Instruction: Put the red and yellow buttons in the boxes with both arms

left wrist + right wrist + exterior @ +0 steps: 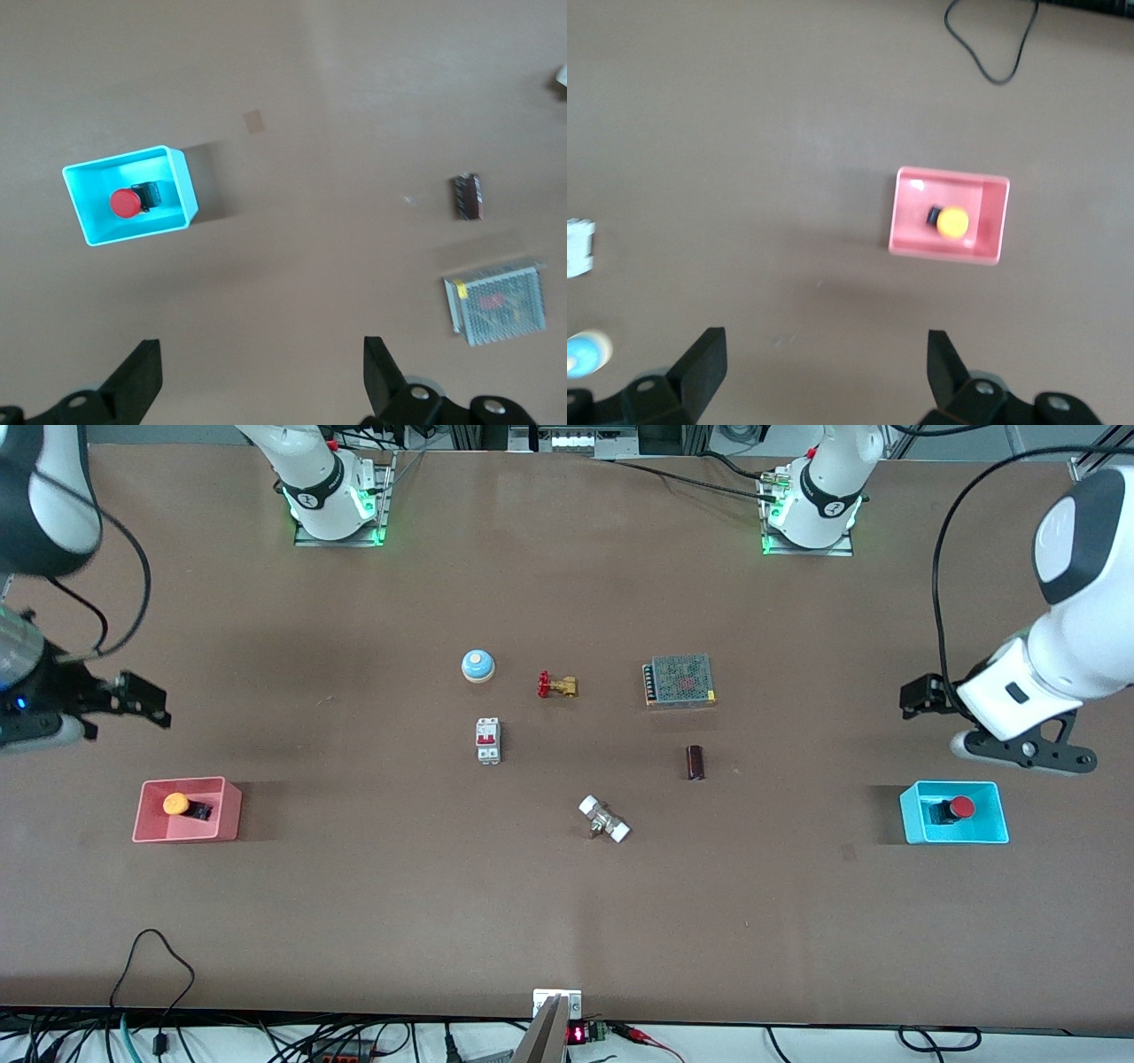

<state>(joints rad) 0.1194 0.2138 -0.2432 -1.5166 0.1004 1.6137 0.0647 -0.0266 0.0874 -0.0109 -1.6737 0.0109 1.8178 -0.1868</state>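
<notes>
The red button [961, 808] lies in the cyan box [912, 819] at the left arm's end of the table. It also shows in the left wrist view [124, 203], inside the cyan box [177, 181]. The orange-yellow button [175, 803] lies in the pink-red box [228, 819] at the right arm's end, and shows in the right wrist view [951, 221] inside that box [908, 221]. My left gripper [1028, 755] [261, 350] is open and empty, raised over bare table beside the cyan box. My right gripper [40, 733] [824, 341] is open and empty, raised beside the pink-red box.
Mid-table stand a pale-blue bell [477, 665], a brass valve [556, 685], a white breaker [488, 740], a mesh-covered power supply [679, 680], a dark cylinder [695, 763] and a white-ended fitting [604, 819]. Cables lie along the table edge nearest the front camera.
</notes>
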